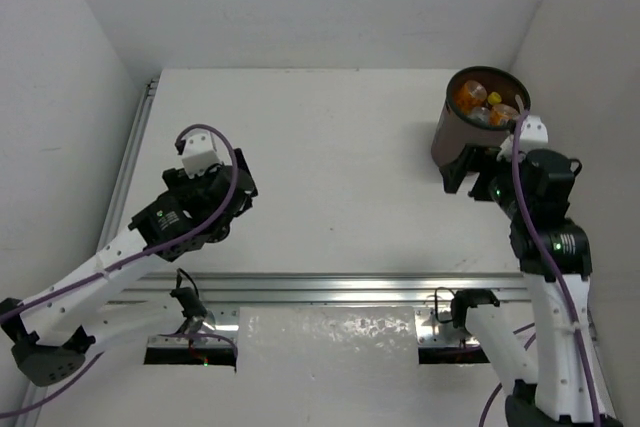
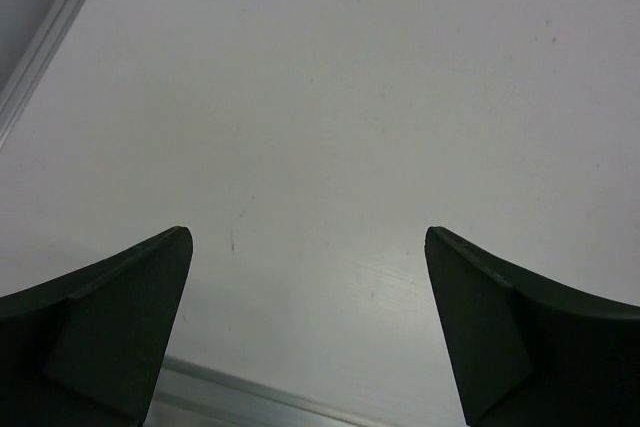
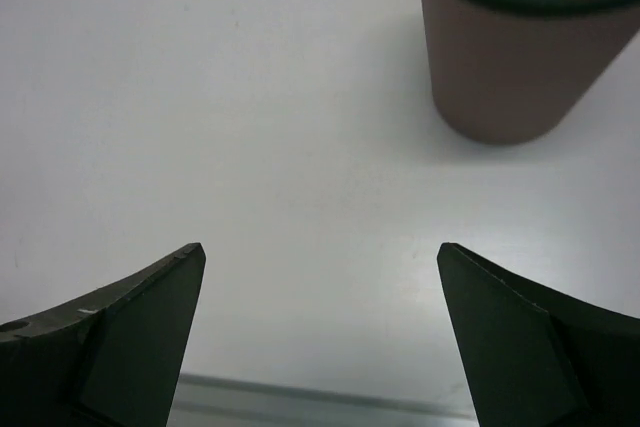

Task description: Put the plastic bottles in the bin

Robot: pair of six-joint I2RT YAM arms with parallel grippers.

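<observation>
Bottles (image 1: 478, 102), orange and clear, lie inside the bin (image 1: 450, 142), which stands upright at the far right of the table (image 1: 330, 167). Left gripper (image 2: 308, 237) hovers over the table, jaws apart, holding nothing. Right gripper (image 3: 320, 249) is near the bin, jaws apart, holding nothing.

My white-and-black left arm (image 1: 95, 269) stretches low from the near-left corner, forward and inward, with a purple cable (image 1: 234, 172) looped over its wrist. My black two-finger left gripper (image 2: 308, 237) points nearer level than straight down, jaws spread wide with nothing between them. My white-and-black right arm (image 1: 555, 327) stands nearly upright at the right side and bends forward at the wrist. My black two-finger right gripper (image 3: 320, 247) is spread just as wide and is empty, its dark fingers (image 3: 120, 337) framing the wrist view.
</observation>
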